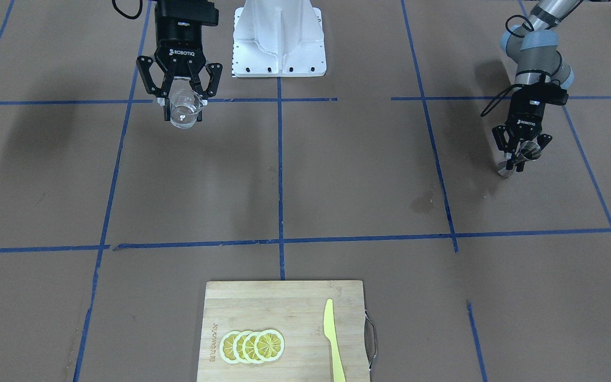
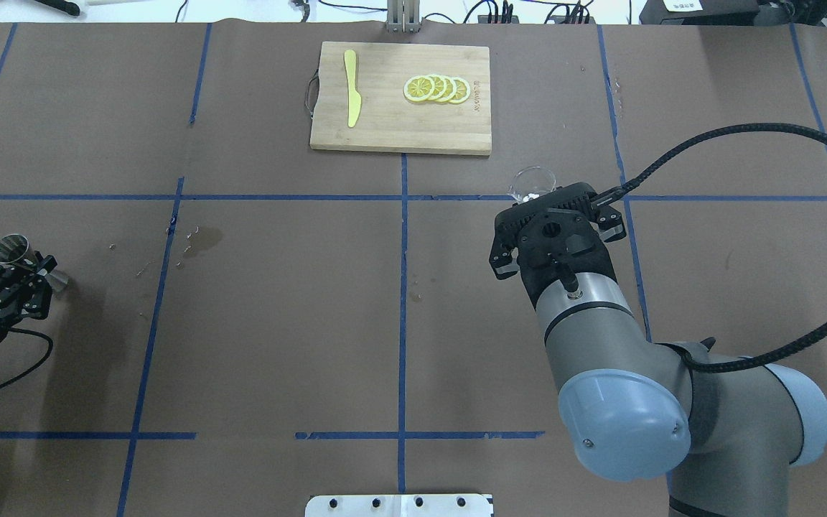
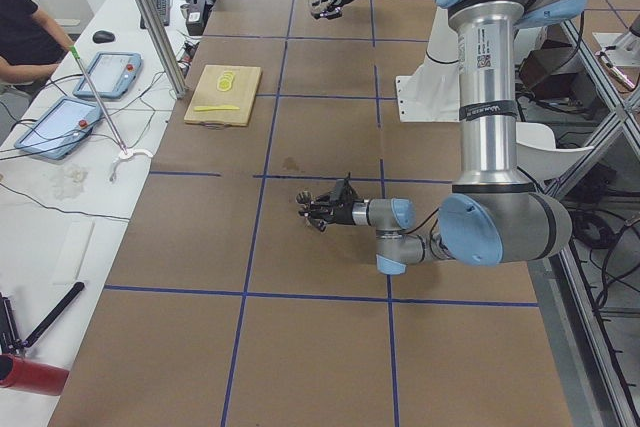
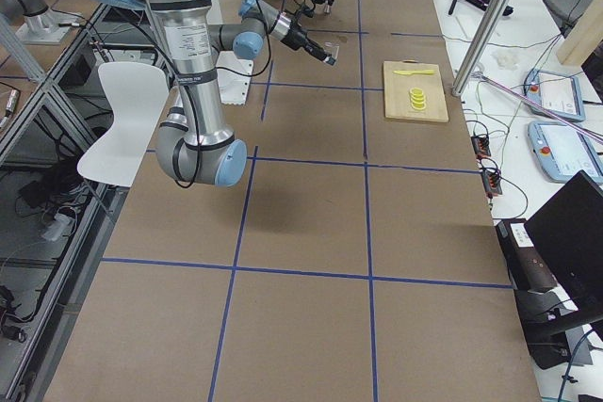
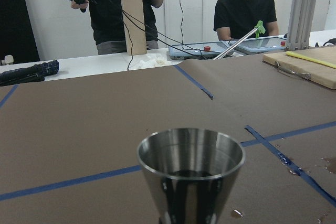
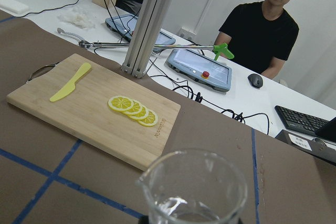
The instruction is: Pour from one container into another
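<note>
My right gripper (image 1: 184,103) is shut on the clear glass cup (image 1: 183,110) and holds it upright above the table, near the robot's base. The right wrist view shows the cup's rim (image 6: 192,182) close up, and from overhead the cup (image 2: 532,182) peeks out past the gripper. Far off at the table's other side, my left gripper (image 1: 517,159) is shut on the steel jigger (image 1: 520,158), low over the table and pointing more sideways than down. From overhead the jigger (image 2: 14,250) shows at the left gripper (image 2: 26,264). Its open cone (image 5: 191,166) shows at the bottom of the left wrist view.
A wooden cutting board (image 1: 263,302) at the operators' edge carries lemon slices (image 1: 252,346) and a yellow knife (image 1: 333,339). A damp stain (image 1: 422,202) marks the brown paper. The white base plate (image 1: 279,48) stands between the arms. People stand beyond the table.
</note>
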{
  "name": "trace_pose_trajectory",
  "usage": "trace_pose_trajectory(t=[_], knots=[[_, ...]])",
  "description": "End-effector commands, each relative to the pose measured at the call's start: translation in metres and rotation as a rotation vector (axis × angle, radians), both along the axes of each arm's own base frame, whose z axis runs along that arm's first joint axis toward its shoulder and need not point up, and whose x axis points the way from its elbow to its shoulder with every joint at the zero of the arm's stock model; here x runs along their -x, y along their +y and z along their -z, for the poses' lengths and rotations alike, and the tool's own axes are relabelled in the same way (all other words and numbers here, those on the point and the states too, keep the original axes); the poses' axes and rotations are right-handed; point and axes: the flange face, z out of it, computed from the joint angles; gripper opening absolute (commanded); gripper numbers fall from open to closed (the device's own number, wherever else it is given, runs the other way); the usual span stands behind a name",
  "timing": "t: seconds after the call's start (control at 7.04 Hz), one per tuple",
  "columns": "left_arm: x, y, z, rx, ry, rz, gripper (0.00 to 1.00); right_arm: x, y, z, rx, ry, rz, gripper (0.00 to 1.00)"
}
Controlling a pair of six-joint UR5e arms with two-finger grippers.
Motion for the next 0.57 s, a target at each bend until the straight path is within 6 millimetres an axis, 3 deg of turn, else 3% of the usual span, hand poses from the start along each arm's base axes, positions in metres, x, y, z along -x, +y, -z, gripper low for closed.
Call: trace_pose_trajectory(t=[0.0, 0.43], knots=[[-0.0012, 0.0019, 0.0006, 0.014, 0.035, 0.009, 0.00, -0.0001, -0.0001, 0.0000, -0.001, 0.000, -0.001, 0.08], [-0.0108, 0.0119, 0.0015, 0.023, 0.064, 0.009, 0.00, -0.0001, -0.0001, 0.0000, 0.002, -0.005, -0.004, 0.08]])
